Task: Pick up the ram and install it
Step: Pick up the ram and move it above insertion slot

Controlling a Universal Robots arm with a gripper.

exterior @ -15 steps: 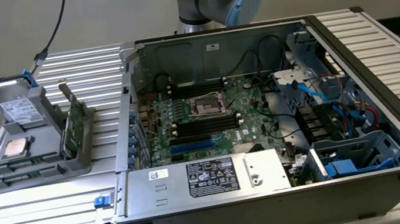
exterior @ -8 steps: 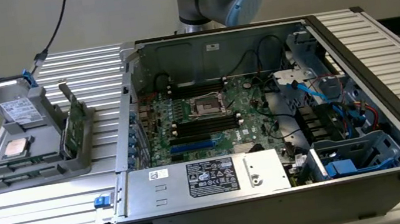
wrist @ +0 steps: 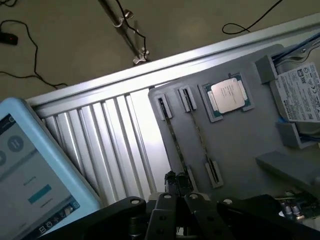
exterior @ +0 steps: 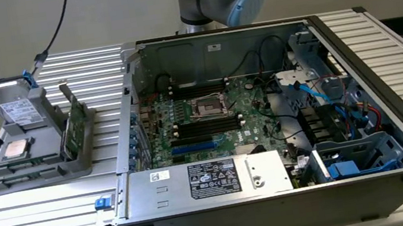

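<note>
the hand (wrist: 176,181) hangs over the grey tray (exterior: 50,171) on the table (exterior: 41,215), its fingers drawn close together with nothing between them; under it lie the tray's filled narrow holders (wrist: 172,132), with the silver processor (wrist: 227,95) and the labelled drive (wrist: 302,92) further along; the ram (exterior: 75,123) is not yet picked up; it stands on its long edge in a holder at the tray's front in the exterior view, away from the wall of the open computer case (exterior: 269,139) and near the hand; the dark memory slots (exterior: 205,126) on the motherboard look unfilled, so by my reading the task has hardly begun.

the risks i see: the stick is thin and stands upright, so a hand coming in off-line or too narrow could knock it askew in its holder or clip its chips; inside the case, loose cables (exterior: 257,59) and the open processor socket (exterior: 209,107) sit near the slots, and a tilted stick might jam rather than seat.
</note>
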